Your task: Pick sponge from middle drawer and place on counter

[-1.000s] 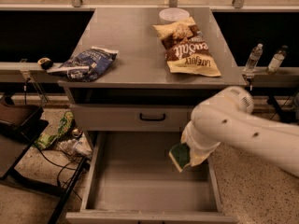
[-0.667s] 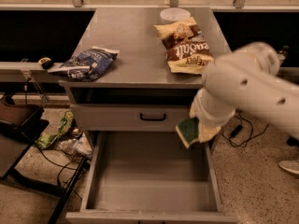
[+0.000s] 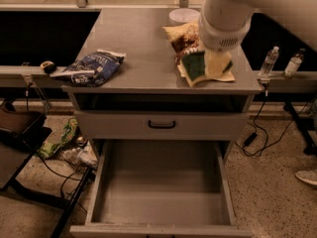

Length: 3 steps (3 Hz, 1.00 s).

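Over the matt grey metal bench (image 3: 143, 58), the gripper (image 3: 207, 66) below the smooth white plastic arm (image 3: 225, 19) clamps the sponge (image 3: 193, 67), its dark green scrub face rough, over a glossy crinkled brown snack bag (image 3: 94, 67); the middle drawer (image 3: 163, 190) is smooth, dull grey metal.

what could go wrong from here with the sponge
1. The hand, shut on the sponge, hangs over the brown snack bag, not over bare counter. Released here, the sponge would likely land on the bag and might slide off it.
2. This spot is near the counter's front right edge, so a bounce could send the sponge to the floor or into the open drawer.
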Available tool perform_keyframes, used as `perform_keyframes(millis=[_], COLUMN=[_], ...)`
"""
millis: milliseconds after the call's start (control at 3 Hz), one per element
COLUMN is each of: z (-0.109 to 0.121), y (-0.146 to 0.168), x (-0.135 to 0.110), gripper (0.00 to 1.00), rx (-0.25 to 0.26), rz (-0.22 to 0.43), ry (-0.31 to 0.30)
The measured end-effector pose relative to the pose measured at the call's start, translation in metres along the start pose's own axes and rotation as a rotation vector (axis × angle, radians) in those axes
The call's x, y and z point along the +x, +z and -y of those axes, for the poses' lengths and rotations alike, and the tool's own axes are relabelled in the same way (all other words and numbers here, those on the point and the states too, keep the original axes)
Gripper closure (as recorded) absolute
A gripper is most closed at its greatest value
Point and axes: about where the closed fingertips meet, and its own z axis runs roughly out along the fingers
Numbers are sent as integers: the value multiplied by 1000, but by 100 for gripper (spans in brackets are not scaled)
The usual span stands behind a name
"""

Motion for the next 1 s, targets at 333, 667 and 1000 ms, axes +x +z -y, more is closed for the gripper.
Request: perform_keyframes(millis=[333,667,1000], z=[66,114,145], y=[-32,-44,-44], x=[-16,-49,-84], gripper=[100,100,100], rx=[117,221,302], rz=[58,170,297], ry=[95,136,138])
